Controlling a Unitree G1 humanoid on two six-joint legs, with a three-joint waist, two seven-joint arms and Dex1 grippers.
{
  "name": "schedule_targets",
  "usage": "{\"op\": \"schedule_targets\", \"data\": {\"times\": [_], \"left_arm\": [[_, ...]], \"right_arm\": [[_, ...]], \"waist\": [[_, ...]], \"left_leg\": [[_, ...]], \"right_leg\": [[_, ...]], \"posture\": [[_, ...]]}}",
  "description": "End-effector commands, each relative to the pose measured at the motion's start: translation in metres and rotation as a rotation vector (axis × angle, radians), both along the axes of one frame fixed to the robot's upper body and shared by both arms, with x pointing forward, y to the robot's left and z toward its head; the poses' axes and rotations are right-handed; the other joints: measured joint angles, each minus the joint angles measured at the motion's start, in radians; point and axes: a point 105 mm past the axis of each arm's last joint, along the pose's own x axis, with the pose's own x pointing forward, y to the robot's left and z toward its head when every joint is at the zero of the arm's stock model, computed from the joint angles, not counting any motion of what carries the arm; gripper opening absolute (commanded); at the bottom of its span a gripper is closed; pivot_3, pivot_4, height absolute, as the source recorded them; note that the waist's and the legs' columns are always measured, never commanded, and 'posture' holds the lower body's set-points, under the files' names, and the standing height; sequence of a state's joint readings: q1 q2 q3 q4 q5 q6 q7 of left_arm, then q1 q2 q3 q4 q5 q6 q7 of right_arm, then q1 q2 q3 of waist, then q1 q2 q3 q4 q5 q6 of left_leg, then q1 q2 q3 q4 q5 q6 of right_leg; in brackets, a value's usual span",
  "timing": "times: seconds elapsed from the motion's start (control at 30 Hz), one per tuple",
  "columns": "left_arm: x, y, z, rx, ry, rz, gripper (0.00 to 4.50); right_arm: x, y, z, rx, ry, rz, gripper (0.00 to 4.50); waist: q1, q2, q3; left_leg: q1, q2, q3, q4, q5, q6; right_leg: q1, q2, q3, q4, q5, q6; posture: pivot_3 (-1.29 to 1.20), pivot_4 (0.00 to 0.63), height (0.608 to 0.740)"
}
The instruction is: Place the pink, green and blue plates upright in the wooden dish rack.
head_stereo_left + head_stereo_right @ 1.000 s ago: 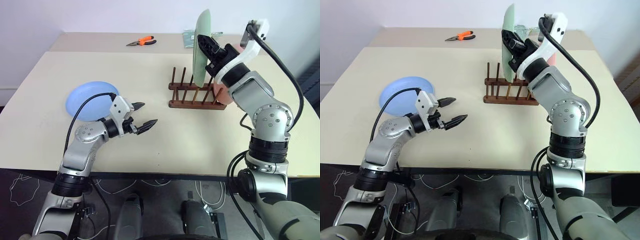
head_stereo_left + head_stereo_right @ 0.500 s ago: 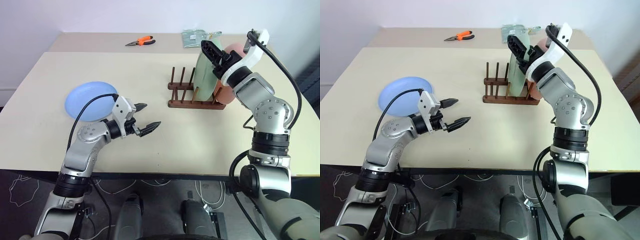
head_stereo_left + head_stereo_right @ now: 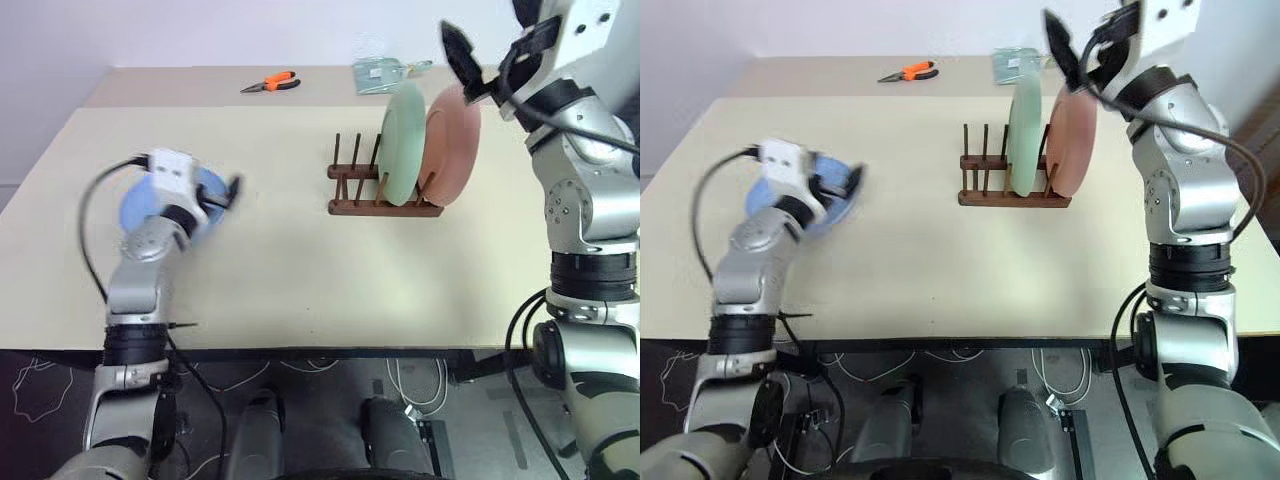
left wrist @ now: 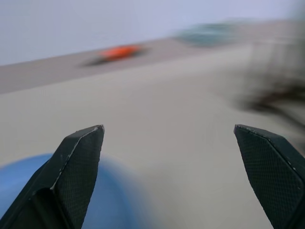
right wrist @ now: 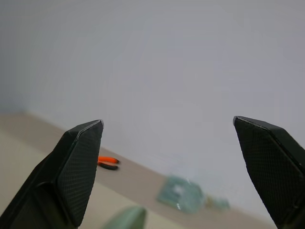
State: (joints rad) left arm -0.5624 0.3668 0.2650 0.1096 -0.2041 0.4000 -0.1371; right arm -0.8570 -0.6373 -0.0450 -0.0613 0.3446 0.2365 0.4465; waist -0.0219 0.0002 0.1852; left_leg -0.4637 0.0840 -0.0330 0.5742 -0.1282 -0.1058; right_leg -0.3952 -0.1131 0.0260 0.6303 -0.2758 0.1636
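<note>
Two beige tables abutting pale wall; orange pliers far.

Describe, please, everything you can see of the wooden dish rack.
The wooden dish rack is small and dark brown, with two parallel base rails and thin upright pegs. It stands on the beige table, toward the far right. Two plates stand upright in it, side by side at its right end: the green plate and, right of it, the pink plate. The pegs at its left end are free. No tool touches it.
</note>
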Motion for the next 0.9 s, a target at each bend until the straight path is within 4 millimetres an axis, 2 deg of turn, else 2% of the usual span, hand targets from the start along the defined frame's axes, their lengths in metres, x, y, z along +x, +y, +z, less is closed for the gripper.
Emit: {"op": "schedule_targets", "data": {"times": [0.03, 0.2, 0.3, 0.43, 0.63, 0.67, 0.73, 0.77, 0.8, 0.83, 0.9], "left_arm": [[-0.019, 0.075, 0.004, -0.194, 0.003, 0.444, 4.50], [-0.022, 0.071, -0.012, -0.408, 0.105, 0.448, 4.50], [-0.022, 0.059, -0.031, -0.641, 0.197, 0.397, 4.50], [-0.017, 0.045, -0.053, -0.916, 0.283, 0.336, 4.50], [-0.009, 0.037, -0.055, -1.021, 0.306, 0.301, 1.73], [-0.008, 0.037, -0.052, -1.008, 0.298, 0.299, 1.15], [-0.001, 0.028, -0.035, -0.873, 0.266, 0.227, 0.12], [0.002, 0.023, -0.024, -0.782, 0.234, 0.188, 0.05], [0.005, 0.007, 0.001, -0.665, 0.157, 0.088, 0.05], [0.007, -0.006, 0.018, -0.589, 0.104, 0.017, 0.05], [0.003, -0.044, 0.058, -0.485, -0.008, -0.176, 0.05]], "right_arm": [[-0.031, 0.055, -0.041, -0.325, -0.018, 0.193, 4.46], [-0.048, 0.080, -0.082, -0.358, 0.080, 0.333, 4.46], [-0.052, 0.086, -0.106, -0.384, 0.127, 0.355, 4.46], [-0.051, 0.088, -0.116, -0.376, 0.149, 0.347, 4.46], [-0.045, 0.084, -0.115, -0.350, 0.162, 0.308, 4.50], [-0.043, 0.082, -0.115, -0.346, 0.180, 0.298, 4.50], [-0.041, 0.081, -0.115, -0.354, 0.189, 0.286, 4.50], [-0.040, 0.081, -0.115, -0.363, 0.183, 0.280, 4.50], [-0.041, 0.087, -0.116, -0.400, 0.158, 0.275, 4.50], [-0.042, 0.091, -0.117, -0.427, 0.140, 0.271, 4.50], [-0.043, 0.105, -0.120, -0.504, 0.079, 0.265, 4.50]], "waist": [[0.000, -0.001, 0.000], [0.025, -0.005, 0.002], [0.038, -0.012, 0.002], [0.034, -0.016, 0.001], [0.034, -0.016, 0.001], [0.036, -0.016, 0.001], [0.036, -0.018, 0.002], [0.036, -0.019, 0.002], [0.036, -0.018, 0.002], [0.036, -0.019, 0.003], [0.035, -0.019, 0.003]], "left_leg": [[0.001, 0.000, 0.000, 0.000, 0.000, 0.000], [0.000, -0.001, 0.000, 0.002, 0.000, -0.001], [0.000, -0.001, -0.001, 0.003, 0.001, -0.001], [0.000, -0.001, -0.001, 0.003, 0.000, -0.002], [0.002, -0.001, -0.001, 0.002, 0.001, -0.002], [0.002, -0.001, -0.001, 0.002, 0.001, -0.002], [0.001, -0.001, -0.001, 0.003, 0.001, -0.002], [0.001, -0.001, -0.001, 0.003, 0.001, -0.002], [0.001, -0.001, -0.001, 0.002, 0.001, -0.002], [0.001, -0.001, -0.001, 0.002, 0.001, -0.002], [0.000, -0.001, -0.001, 0.002, 0.001, -0.003]], "right_leg": [[0.000, 0.000, 0.000, 0.000, 0.000, 0.000], [0.002, 0.000, 0.000, 0.000, 0.000, 0.001], [0.004, 0.000, -0.001, -0.001, 0.000, 0.000], [0.004, 0.000, -0.001, -0.001, 0.000, 0.000], [0.005, 0.000, -0.001, 0.000, 0.000, 0.000], [0.005, 0.000, -0.001, 0.000, 0.000, 0.000], [0.005, 0.000, -0.001, -0.001, 0.000, 0.000], [0.005, 0.000, -0.002, -0.001, 0.000, 0.000], [0.004, 0.000, -0.002, -0.001, 0.000, 0.000], [0.004, 0.000, -0.002, -0.001, 0.000, 0.000], [0.004, 0.000, -0.002, -0.001, 0.000, 0.000]], "posture": [[0.00, 0.150, 0.740], [0.00, 0.150, 0.740], [0.00, 0.150, 0.740], [0.00, 0.150, 0.740], [0.00, 0.150, 0.740], [0.00, 0.150, 0.740], [0.00, 0.150, 0.740], [0.00, 0.150, 0.740], [0.00, 0.150, 0.740], [0.00, 0.150, 0.740], [0.00, 0.150, 0.740]]}}
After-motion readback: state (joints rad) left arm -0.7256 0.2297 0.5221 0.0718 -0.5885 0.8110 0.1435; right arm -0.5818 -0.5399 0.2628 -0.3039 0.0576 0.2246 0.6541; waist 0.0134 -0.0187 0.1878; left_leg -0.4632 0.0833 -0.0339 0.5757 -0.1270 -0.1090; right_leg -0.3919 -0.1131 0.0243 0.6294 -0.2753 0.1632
